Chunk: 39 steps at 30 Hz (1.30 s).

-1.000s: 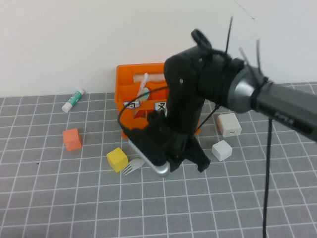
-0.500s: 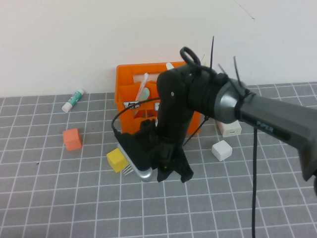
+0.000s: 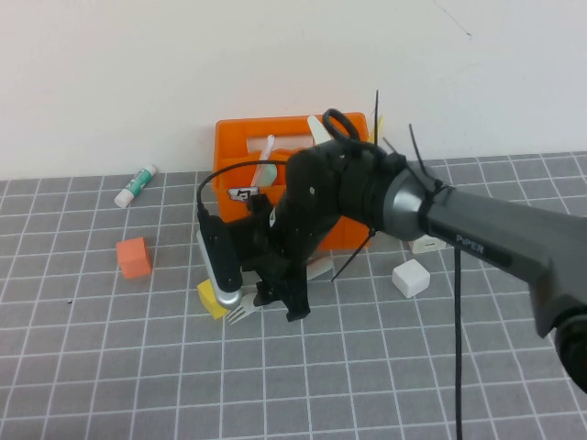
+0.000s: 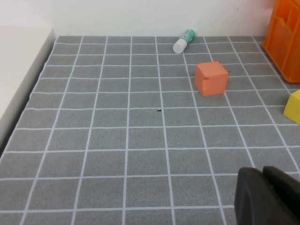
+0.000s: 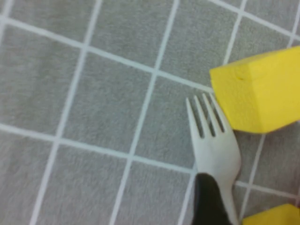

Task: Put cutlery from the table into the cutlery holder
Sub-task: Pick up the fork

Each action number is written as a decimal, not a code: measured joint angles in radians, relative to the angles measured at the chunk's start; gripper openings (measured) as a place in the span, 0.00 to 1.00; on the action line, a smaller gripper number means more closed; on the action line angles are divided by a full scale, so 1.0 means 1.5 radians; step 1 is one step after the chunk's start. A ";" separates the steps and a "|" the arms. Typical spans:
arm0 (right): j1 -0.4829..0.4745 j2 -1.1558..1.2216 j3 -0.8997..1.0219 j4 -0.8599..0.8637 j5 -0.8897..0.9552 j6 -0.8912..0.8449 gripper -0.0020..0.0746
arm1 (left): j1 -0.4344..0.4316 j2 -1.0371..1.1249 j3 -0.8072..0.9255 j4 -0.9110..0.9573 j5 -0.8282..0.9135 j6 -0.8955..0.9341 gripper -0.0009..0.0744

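Closest to the robot, the left end effector [image 4: 267, 197] hangs over the bare grey worktop [image 4: 117, 140], off to the left side; only a dark corner of it shows in its own wrist view, and I cannot tell how it stands.

A little further in, the right arm reaches across from the right and bends down in front of the crate. The right end effector [image 3: 275, 298] is still a little above the worktop, over the white fork [image 3: 243, 313]. The fork lies flat with its tines pointing toward the near left, right beside the yellow cube [image 3: 213, 299]; in the right wrist view the tines [image 5: 205, 117] sit just against the cube's edge [image 5: 255, 93], and one dark fingertip [image 5: 211, 197] overlies the fork's neck. The fingers are not clamped on the fork.

Out to the left stands the orange cube [image 3: 134, 258], and to the right of the arm a small white cube [image 3: 411, 277], with a second white block [image 3: 426, 244] partly hidden behind the arm.

Behind the arm, against the wall, stands the orange cutlery holder [image 3: 240, 151]. A mint-green spoon [image 3: 265, 168] stands in it, and cream-white [image 3: 316, 126] and yellow [image 3: 379, 124] cutlery tips poke up over its rim.

Far left by the wall lies the glue stick [image 3: 136, 184]
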 joint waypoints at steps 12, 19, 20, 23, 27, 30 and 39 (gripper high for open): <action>0.000 0.049 -0.002 0.005 -0.018 0.015 0.54 | 0.000 0.000 0.000 0.000 0.000 0.000 0.01; 0.000 0.053 -0.002 0.005 -0.020 0.058 0.54 | 0.000 0.000 0.000 0.000 0.000 0.000 0.01; 0.000 0.053 -0.002 0.005 -0.020 0.066 0.53 | 0.000 0.000 0.000 0.000 0.000 0.000 0.01; 0.000 0.054 -0.002 0.005 -0.009 0.108 0.48 | 0.000 0.000 0.000 0.000 0.000 0.000 0.01; 0.000 0.054 -0.016 0.005 0.059 0.173 0.34 | 0.000 0.000 0.000 0.000 0.000 0.000 0.01; 0.000 0.056 -0.034 0.005 0.144 0.201 0.25 | 0.000 0.000 0.000 0.000 0.000 0.000 0.01; 0.020 0.058 -0.101 -0.031 0.267 0.262 0.18 | 0.000 0.000 0.000 0.000 0.000 0.000 0.01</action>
